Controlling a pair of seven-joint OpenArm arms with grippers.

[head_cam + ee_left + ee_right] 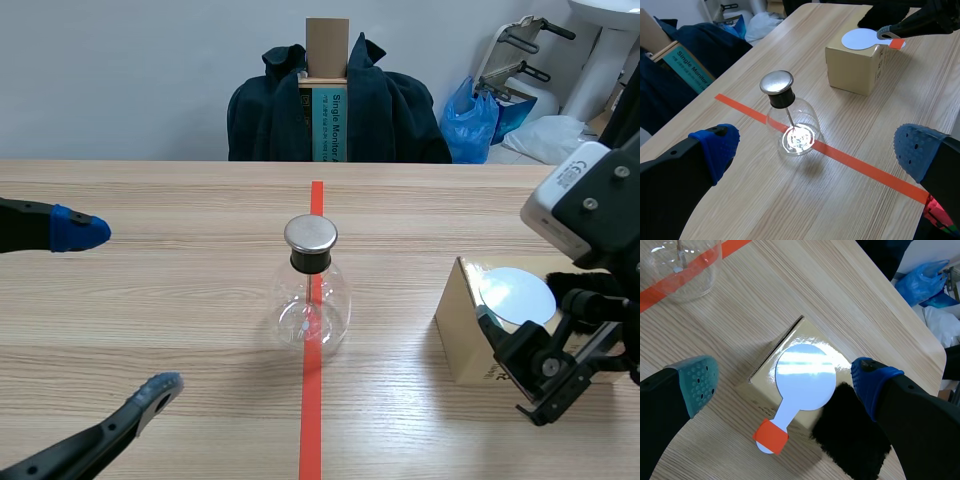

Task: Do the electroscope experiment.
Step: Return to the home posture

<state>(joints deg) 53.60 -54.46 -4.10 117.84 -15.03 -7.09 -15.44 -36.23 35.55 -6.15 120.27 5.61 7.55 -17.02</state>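
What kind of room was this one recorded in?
Probably an office or lab workroom: a wooden table marked with orange-red tape, a dark jacket hung behind it, and a blue plastic bag by the wall.

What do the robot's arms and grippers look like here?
Both arms are black. The left gripper has black fingers with dotted blue pads. The right gripper has one grey-green pad and one blue pad; its arm carries a white printed block.

One clear glass flask with a silver cap [311, 300], one tan cardboard box [459, 332], one white round paddle [804, 375], one black furry cloth [852, 440].
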